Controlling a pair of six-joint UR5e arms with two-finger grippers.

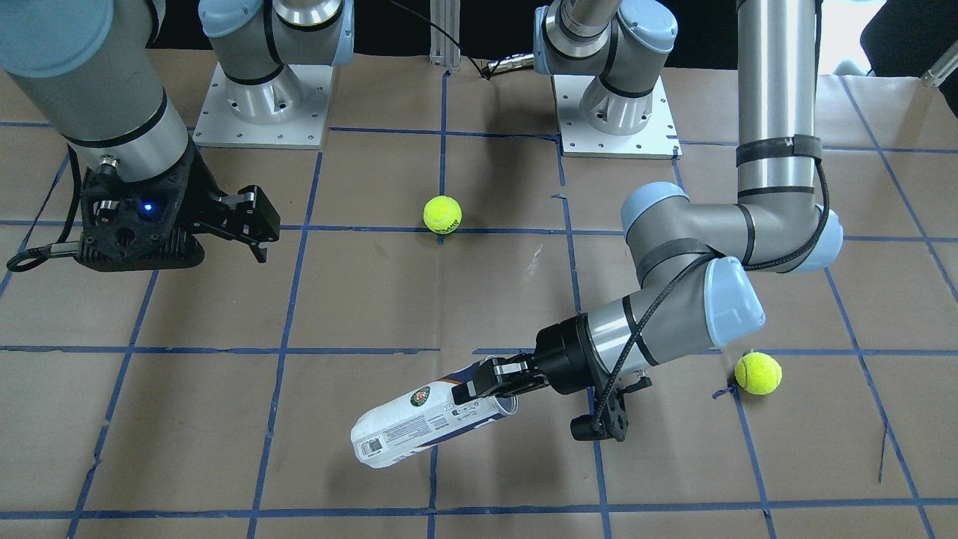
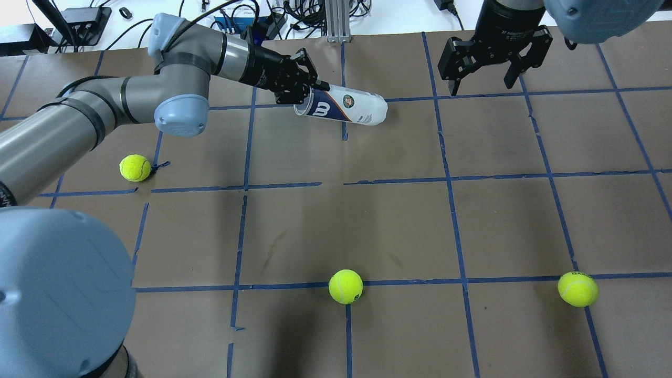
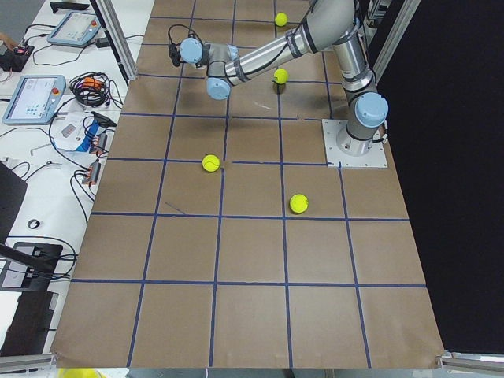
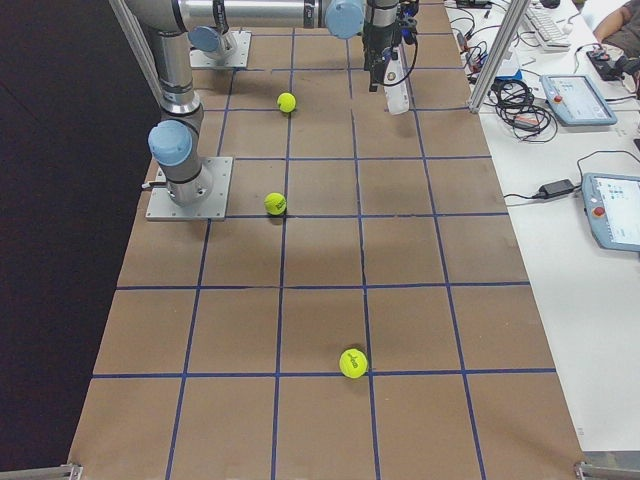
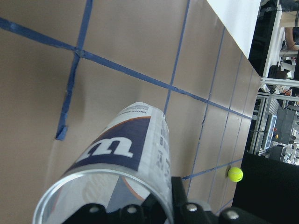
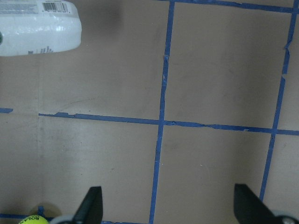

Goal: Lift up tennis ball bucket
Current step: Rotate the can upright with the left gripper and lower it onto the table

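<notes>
The tennis ball bucket (image 1: 419, 423) is a clear can with a white and navy label, tilted, closed end lower, with its open silver rim toward my left arm. My left gripper (image 1: 486, 385) is shut on that rim, one finger inside the mouth. The bucket casts a shadow on the paper below and seems to hang just above the table. It also shows in the overhead view (image 2: 346, 105), the left wrist view (image 5: 126, 158) and the right wrist view (image 6: 39, 21). My right gripper (image 1: 251, 217) is open and empty, well away from the bucket.
Yellow-green tennis balls lie loose on the brown, blue-taped table: one near the arm bases (image 1: 442, 214), one by my left elbow (image 1: 757, 373), another at the near right (image 2: 577, 289). The arm base plates (image 1: 262, 105) stand at the robot side.
</notes>
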